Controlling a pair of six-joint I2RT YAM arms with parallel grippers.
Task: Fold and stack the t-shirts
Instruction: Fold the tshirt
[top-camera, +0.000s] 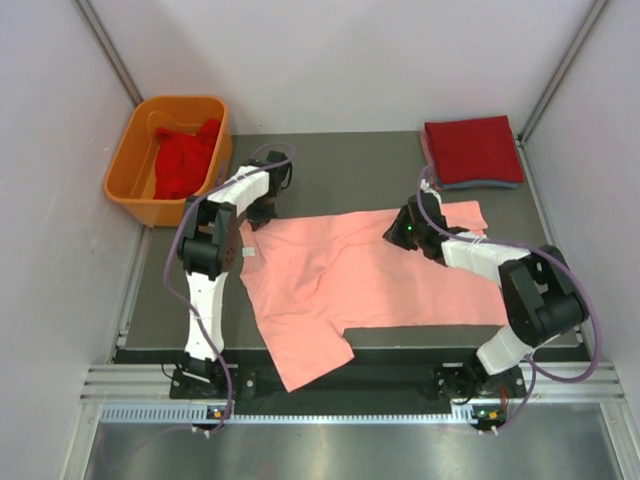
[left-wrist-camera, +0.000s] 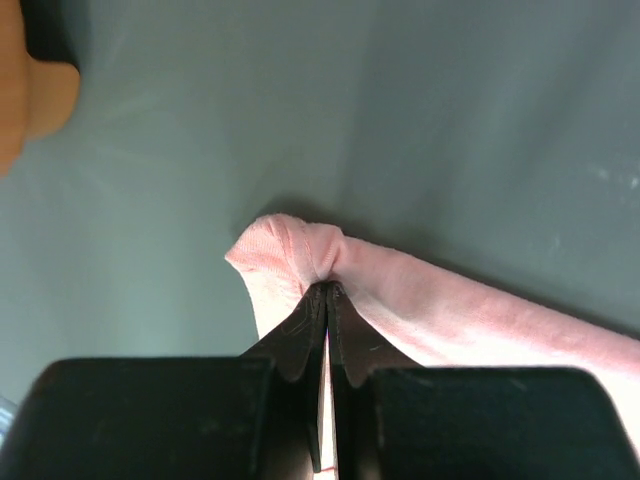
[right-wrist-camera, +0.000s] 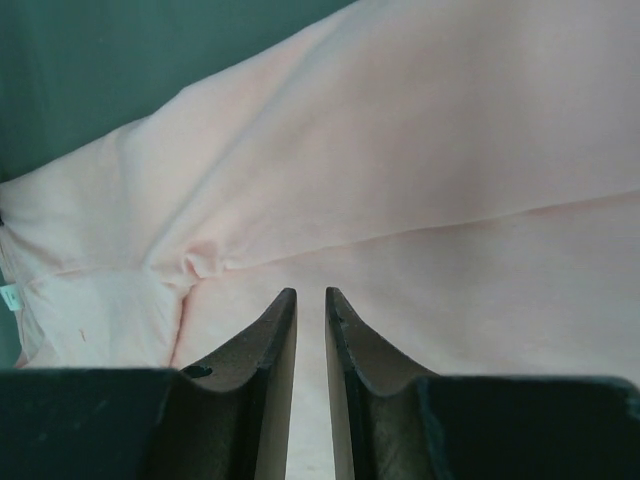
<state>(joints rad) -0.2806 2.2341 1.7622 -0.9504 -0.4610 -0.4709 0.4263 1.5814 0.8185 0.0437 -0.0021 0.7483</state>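
A salmon-pink t-shirt (top-camera: 330, 290) lies spread over the dark table, and its near part hangs over the front edge. My left gripper (top-camera: 258, 212) is at the shirt's far left corner. In the left wrist view the left gripper (left-wrist-camera: 327, 288) is shut on a pinched fold of the pink fabric (left-wrist-camera: 290, 245). My right gripper (top-camera: 400, 232) is at the shirt's far edge, right of the middle. In the right wrist view the right gripper (right-wrist-camera: 310, 295) has a narrow gap between its fingers and rests over smooth pink cloth (right-wrist-camera: 420, 150), gripping nothing. A crumpled red shirt (top-camera: 185, 160) lies in the tub.
An orange plastic tub (top-camera: 130, 165) stands at the back left, on the table's corner. A folded stack with a red shirt on top (top-camera: 472, 148) sits at the back right. White walls close in on both sides. A small white label (top-camera: 247, 252) shows by the shirt's left edge.
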